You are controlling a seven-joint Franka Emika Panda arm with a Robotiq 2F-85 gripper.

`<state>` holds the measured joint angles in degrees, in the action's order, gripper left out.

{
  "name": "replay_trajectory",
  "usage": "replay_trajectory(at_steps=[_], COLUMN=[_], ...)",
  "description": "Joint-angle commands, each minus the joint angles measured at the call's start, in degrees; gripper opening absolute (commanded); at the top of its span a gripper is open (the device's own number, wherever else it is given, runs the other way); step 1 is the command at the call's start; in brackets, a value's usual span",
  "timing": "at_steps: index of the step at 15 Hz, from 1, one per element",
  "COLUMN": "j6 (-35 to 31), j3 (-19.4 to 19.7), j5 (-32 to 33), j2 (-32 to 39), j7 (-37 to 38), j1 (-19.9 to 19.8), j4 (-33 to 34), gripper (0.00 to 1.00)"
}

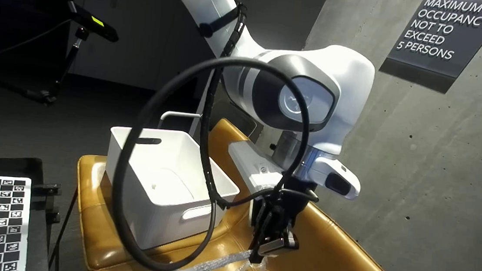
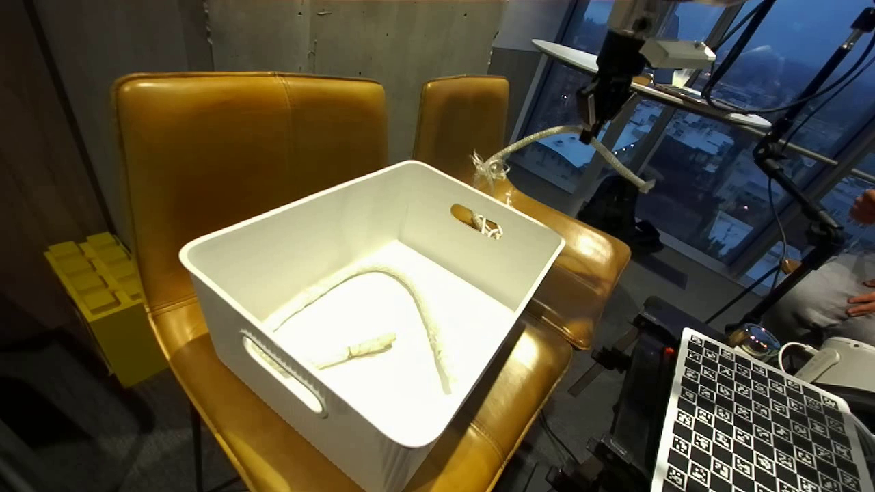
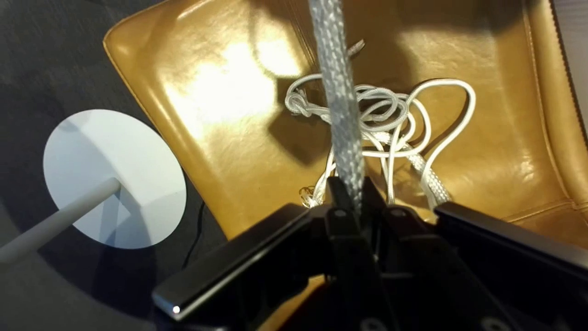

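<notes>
Pinching a braided rope (image 3: pixel 339 92), the nearly closed jaws are hovering; pale rope (image 2: pixel 425 311) is already lying in the bin (image 2: pixel 328 239), cords (image 3: pixel 389 155) are waiting on the chair (image 3: pixel 248 179)

Glare burns out part of the seat (image 3: pixel 220 92) in the wrist view. Strong light whitens the bin (image 2: pixel 369 307); the floor (image 1: pixel 71 133) is murky.

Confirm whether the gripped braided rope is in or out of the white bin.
Out: both exterior views show the hand holding the braided rope outside the white bin.
</notes>
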<state>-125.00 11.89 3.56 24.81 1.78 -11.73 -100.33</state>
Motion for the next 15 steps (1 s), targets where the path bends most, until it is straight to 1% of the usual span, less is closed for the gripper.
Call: replay_trajectory(at_steps=[1,3,5,9,12,15], j6=[2.69,4.00,5.96,9.26,13.84,20.04], j3=[-0.05,-0.66,-1.57,-3.75,-5.50,-7.14], j5=[0.95,0.69,0.54,-0.96,-1.84,-2.81], j2=[0.07,-2.98,-7.65,-14.39,-19.11,-22.57], j7=[0.67,0.79,1.01,0.71,1.51,2.62], j1=[0.08,1.02,2.50,4.57,6.11,7.49], j4=[1.11,0.37,-0.48,1.76,5.87,11.94], gripper=[0.02,0.02,0.02,0.02,0.02,0.02])
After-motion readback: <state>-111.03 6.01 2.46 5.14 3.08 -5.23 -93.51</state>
